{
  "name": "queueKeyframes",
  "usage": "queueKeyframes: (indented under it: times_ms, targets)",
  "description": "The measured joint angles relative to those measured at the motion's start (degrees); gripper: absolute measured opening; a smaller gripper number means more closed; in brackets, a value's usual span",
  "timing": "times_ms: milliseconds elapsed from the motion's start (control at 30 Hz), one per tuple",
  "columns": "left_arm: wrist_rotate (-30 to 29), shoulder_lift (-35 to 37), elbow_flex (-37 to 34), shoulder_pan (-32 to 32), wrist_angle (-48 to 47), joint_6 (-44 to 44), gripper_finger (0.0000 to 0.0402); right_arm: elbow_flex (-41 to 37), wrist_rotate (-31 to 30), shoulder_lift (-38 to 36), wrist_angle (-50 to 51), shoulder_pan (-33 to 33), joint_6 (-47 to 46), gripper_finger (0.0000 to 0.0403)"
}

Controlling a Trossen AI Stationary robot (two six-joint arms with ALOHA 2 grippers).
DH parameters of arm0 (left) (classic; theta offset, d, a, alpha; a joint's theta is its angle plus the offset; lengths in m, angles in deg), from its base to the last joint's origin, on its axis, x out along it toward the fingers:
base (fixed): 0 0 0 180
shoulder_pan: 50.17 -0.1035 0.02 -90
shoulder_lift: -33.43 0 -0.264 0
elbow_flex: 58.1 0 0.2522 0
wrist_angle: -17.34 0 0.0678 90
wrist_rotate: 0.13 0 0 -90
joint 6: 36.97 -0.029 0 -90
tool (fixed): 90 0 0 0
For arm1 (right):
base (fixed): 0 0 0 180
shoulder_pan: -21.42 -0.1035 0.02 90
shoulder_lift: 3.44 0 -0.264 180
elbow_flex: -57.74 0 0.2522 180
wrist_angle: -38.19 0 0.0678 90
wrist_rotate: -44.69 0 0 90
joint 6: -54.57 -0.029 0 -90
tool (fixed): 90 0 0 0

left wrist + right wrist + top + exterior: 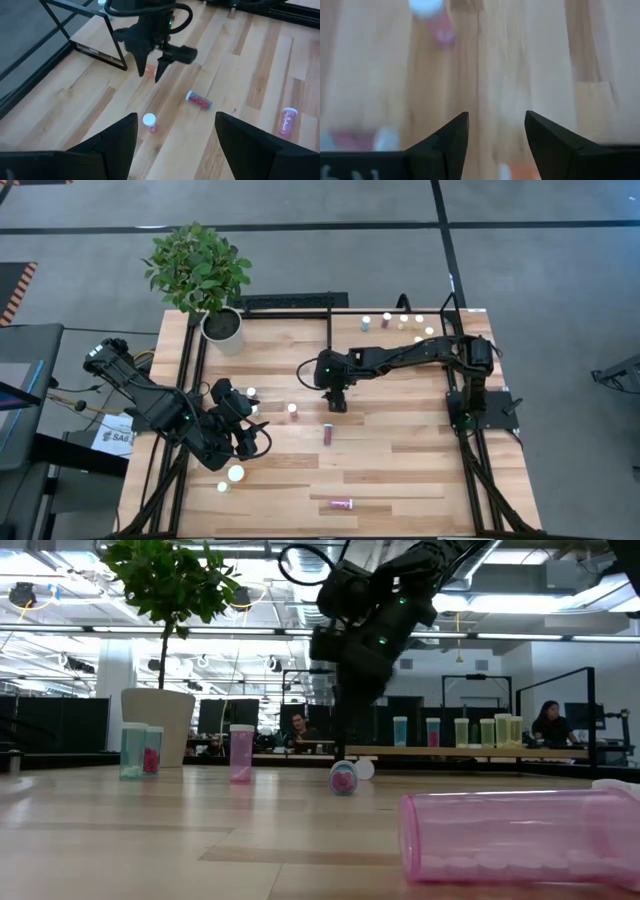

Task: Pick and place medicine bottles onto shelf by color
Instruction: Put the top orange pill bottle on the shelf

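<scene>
Toppled on the near planks, a pink bottle (pixel 520 835) is one of several medicine bottles (pixel 293 411) not yet sorted, while about six already stand on the shelf (pixel 455 317) at the far right corner. Over open mid-table the right gripper (pixel 337 403) hangs empty, jaws partly spread, a maroon bottle (pixel 328 433) lying just beside it. Left gripper (pixel 243 442) waits wide open and empty near the left edge.
</scene>
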Motion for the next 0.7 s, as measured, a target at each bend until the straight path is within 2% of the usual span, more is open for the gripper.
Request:
queueKeyframes:
  times_ms: [200,367,500,700]
  targets:
    - [0.02,0.00,0.00,0.00,-0.28,0.01,0.0254,0.00,-0.03,-1.70,11.02,1.71,27.73,0.0214]
    - [0.03,-0.09,0.00,0.00,-0.22,0.71,0.0254,0.00,-0.02,-1.53,16.50,2.24,40.01,0.0212]
    - [0.11,-0.26,0.00,0.00,-0.16,0.68,0.0254,-0.02,-0.02,-1.50,14.68,2.10,53.74,0.0202]
    - [0.40,-0.60,-0.02,0.09,0.19,1.86,0.0254,-0.23,-0.02,-1.50,13.02,2.11,63.57,0.0183]
